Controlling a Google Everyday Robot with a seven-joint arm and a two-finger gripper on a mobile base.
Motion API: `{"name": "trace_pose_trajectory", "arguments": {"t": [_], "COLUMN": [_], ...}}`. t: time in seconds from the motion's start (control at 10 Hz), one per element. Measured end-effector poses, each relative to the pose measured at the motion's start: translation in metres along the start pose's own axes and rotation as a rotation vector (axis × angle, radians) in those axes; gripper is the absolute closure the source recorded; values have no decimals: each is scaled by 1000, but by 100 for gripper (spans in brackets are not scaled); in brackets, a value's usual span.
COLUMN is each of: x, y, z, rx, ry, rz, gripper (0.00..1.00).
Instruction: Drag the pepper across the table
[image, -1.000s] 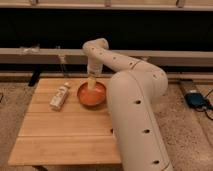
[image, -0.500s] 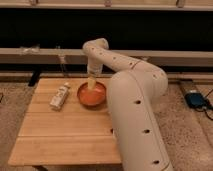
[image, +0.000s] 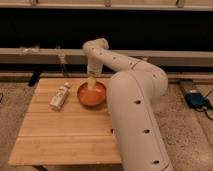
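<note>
1. The big white robot arm (image: 135, 100) fills the right side. It bends up and over, and the hand hangs from its far end.
2. The wooden counter (image: 65, 135) lies under the hand. Most of it spreads out to the left of the hand and toward the camera. It is made of long, light strips.
3. A round orange-red bowl (image: 92, 103) sits on the counter right below the hand.
4. A white bottle (image: 59, 96) lies on its side on the counter. It is to the left of the hand and near the bowl.
5. A blue thing (image: 196, 99) lies on the floor, well off to the right of the hand.
6. The 1 hand (image: 93, 81) points straight down into the bowl, low over its back part. I cannot tell if the hand is apart, together, or clamped on something.
7. The pepper is the smallest thing, and I cannot pick it out. It does not show on the bare counter around the hand, so I cannot tell where it is.
</note>
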Motion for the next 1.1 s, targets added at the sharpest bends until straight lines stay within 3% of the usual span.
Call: {"name": "trace_pose_trajectory", "arguments": {"t": [0.9, 1.1], "x": [0, 4], "y": [0, 5], "z": [0, 2], "rx": [0, 15], "ry": [0, 2], "rz": [0, -21], "gripper": [20, 20]}}
